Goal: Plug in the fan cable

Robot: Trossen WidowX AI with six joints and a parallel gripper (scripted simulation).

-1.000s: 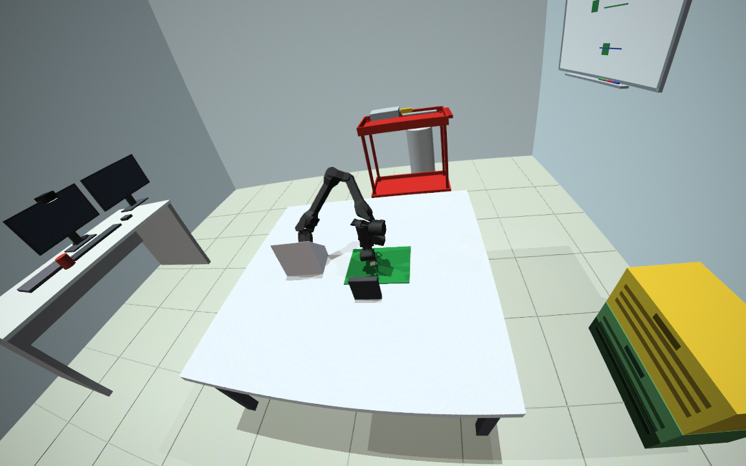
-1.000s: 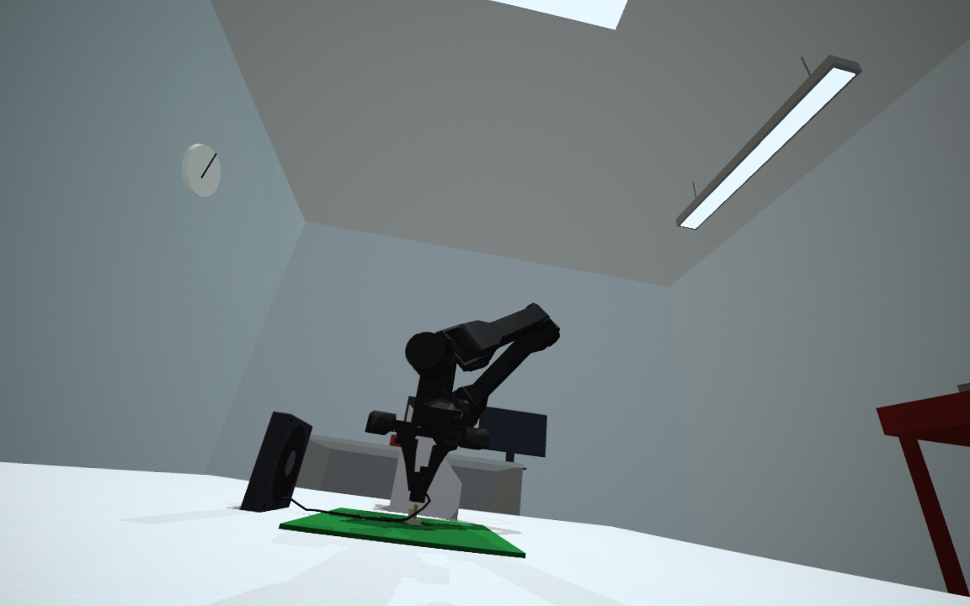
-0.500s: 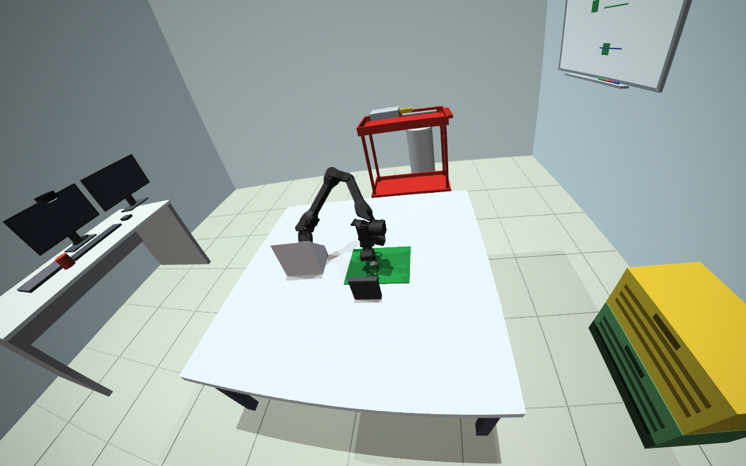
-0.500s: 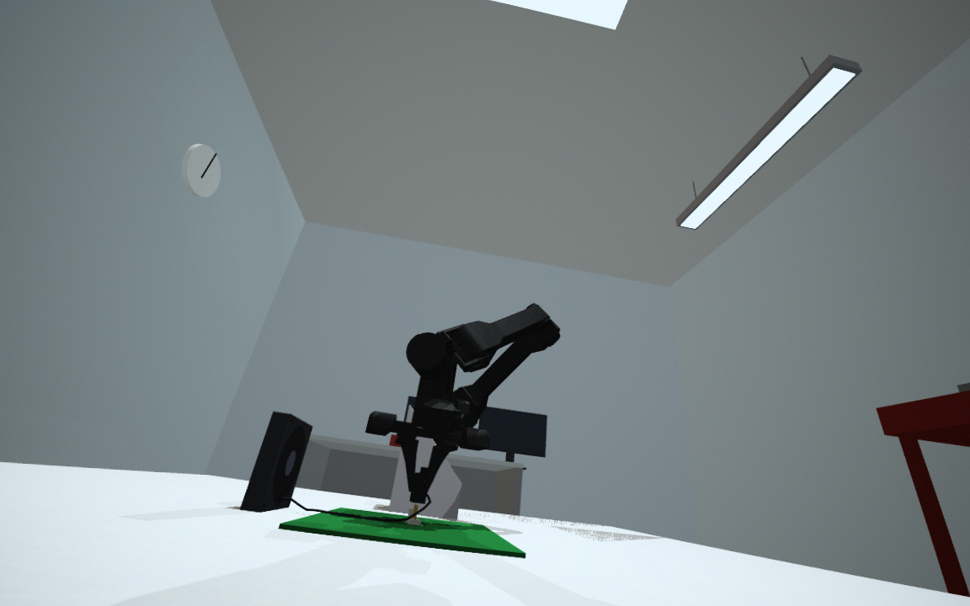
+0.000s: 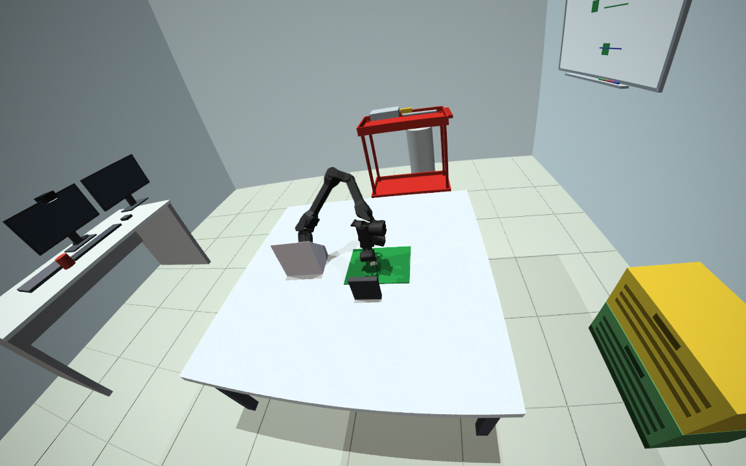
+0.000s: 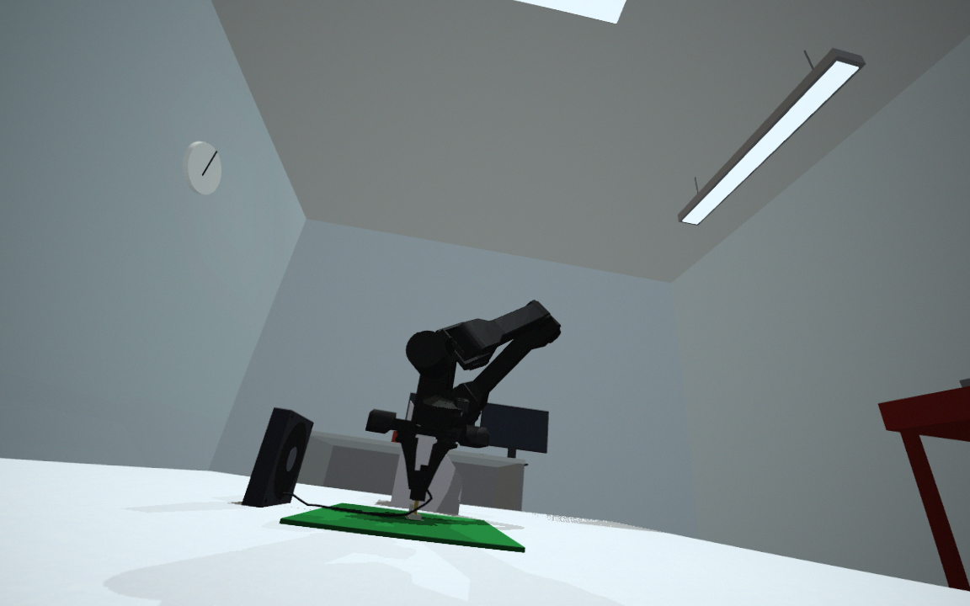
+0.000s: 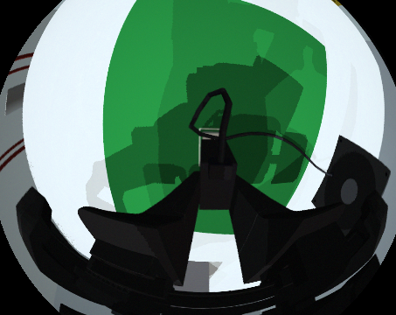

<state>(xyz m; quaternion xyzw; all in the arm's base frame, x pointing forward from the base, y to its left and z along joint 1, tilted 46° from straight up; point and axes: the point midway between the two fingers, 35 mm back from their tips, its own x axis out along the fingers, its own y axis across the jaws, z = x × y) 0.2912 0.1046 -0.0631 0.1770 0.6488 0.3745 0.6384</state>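
Observation:
The green board lies flat on the white table. My gripper points straight down over the board's left part and is shut on the fan's dark plug. The plug's lower end is down at the board's surface, where a small pale header part shows at its tip. I cannot tell how deep it sits. The thin black cable runs from the plug to the black fan, which stands upright at the board's near edge.
A grey box stands by the arm's base, left of the board. Off the table are a red cart, a desk with two monitors and a yellow and green crate.

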